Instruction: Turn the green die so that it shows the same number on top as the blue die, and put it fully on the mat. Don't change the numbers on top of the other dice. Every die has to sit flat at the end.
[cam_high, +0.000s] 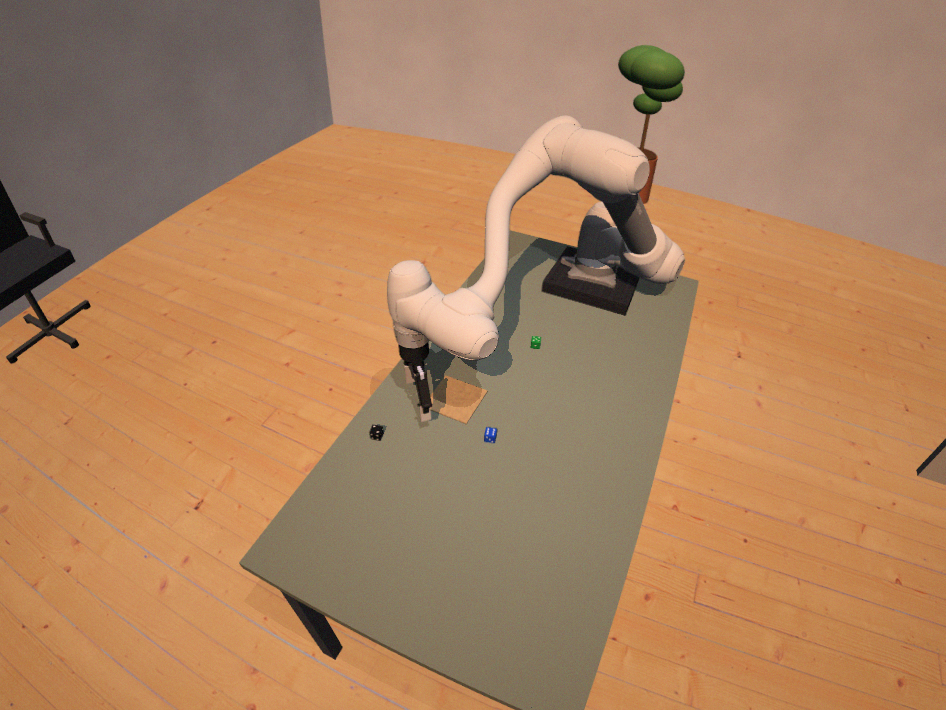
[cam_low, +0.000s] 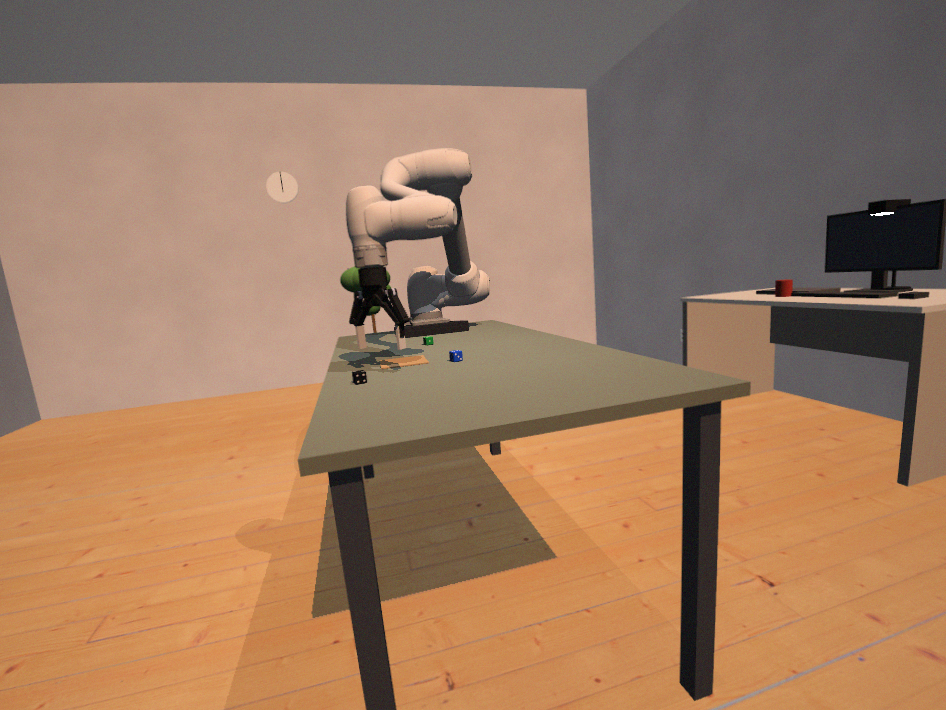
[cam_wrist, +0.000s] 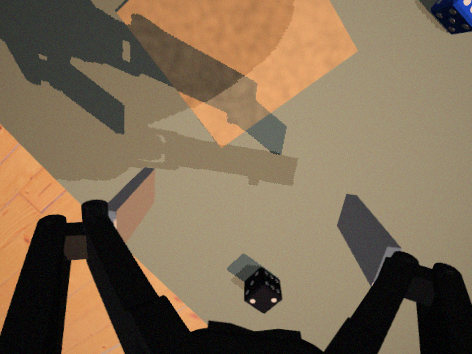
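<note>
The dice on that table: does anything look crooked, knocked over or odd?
Nothing stands out. The green die, blue die and black die each sit flat on the table, apart from one another and off the mat. The gripper hangs open above the table, holding nothing.

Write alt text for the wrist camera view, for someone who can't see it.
Looking down past the open, empty gripper, a black die sits on the olive table between its two fingers, untouched. A tan mat lies farther ahead, partly in the arm's shadow, and a blue die shows at the top right corner.
</note>
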